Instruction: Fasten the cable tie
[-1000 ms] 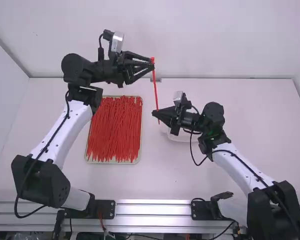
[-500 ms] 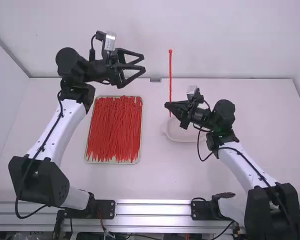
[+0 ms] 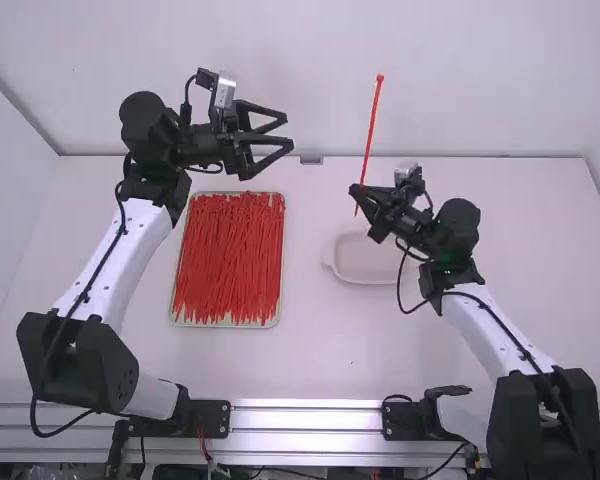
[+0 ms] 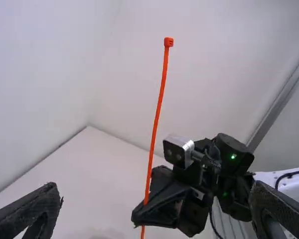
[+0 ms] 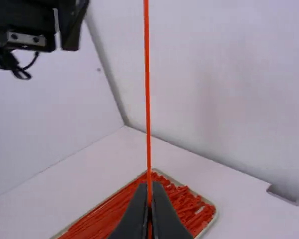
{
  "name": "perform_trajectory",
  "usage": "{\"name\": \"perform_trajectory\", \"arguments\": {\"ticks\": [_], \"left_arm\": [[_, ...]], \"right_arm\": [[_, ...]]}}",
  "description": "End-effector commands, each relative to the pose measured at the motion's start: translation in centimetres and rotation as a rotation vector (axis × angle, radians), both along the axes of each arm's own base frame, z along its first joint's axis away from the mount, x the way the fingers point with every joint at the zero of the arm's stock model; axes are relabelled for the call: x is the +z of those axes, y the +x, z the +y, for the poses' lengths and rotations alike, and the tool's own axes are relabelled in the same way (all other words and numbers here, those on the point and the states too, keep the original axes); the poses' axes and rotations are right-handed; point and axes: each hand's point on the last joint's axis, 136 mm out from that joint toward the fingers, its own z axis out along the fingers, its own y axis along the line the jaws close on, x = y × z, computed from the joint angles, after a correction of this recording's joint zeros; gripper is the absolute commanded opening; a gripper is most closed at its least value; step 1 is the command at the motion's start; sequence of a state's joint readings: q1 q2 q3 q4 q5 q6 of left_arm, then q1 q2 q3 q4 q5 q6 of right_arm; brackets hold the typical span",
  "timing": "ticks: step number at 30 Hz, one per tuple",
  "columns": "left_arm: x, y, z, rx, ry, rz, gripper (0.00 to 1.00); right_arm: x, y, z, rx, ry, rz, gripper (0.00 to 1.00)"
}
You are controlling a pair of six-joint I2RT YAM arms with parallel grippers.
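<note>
The right hand [image 3: 360, 195] pinches the tail of the cable tie [image 3: 371, 135], which stands nearly upright above the bench [image 3: 540, 230] — head uppermost. The left hand [image 3: 278, 140] hangs spread, well apart. It should probably grip just below the head — squarely, so the strap cannot twist.

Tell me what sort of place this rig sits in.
Probably a robotics lab test cell: the left arm and right arm stand at an aluminium rail, plain white walls box in the white table, and a tray holds a stock of red cable ties.
</note>
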State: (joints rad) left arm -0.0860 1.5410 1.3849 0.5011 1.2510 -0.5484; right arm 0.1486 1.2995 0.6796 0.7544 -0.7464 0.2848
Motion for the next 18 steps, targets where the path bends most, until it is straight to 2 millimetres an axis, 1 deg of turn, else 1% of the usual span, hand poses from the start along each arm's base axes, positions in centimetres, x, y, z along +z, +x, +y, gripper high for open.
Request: {"name": "perform_trajectory", "arguments": {"ticks": [1,8,12,16,17,18], "left_arm": [[1.0,-0.1,0.0,0.008,0.001,-0.049,0.99],[1.0,-0.1,0.0,0.008,0.001,-0.049,0.99],[1.0,0.0,0.0,0.012,-0.001,-0.049,0.99],[1.0,0.1,0.0,0.014,-0.001,-0.049,0.99],[1.0,0.1,0.0,0.014,-0.001,-0.049,0.99],[1.0,0.0,0.0,0.014,-0.001,-0.049,0.99]], "right_arm": [[2.0,1.7,-0.9,-0.095,0.014,-0.027,0.0],[2.6,3.8,-2.0,-0.211,-0.028,0.032,0.0],[2.7,5.2,-3.0,-0.34,-0.085,0.069,0.0],[2.4,6.0,-3.6,-0.468,-0.155,0.11,0.0],[2.4,6.0,-3.6,-0.468,-0.155,0.11,0.0],[2.3,6.1,-3.7,-0.505,-0.173,0.118,0.0]]}}
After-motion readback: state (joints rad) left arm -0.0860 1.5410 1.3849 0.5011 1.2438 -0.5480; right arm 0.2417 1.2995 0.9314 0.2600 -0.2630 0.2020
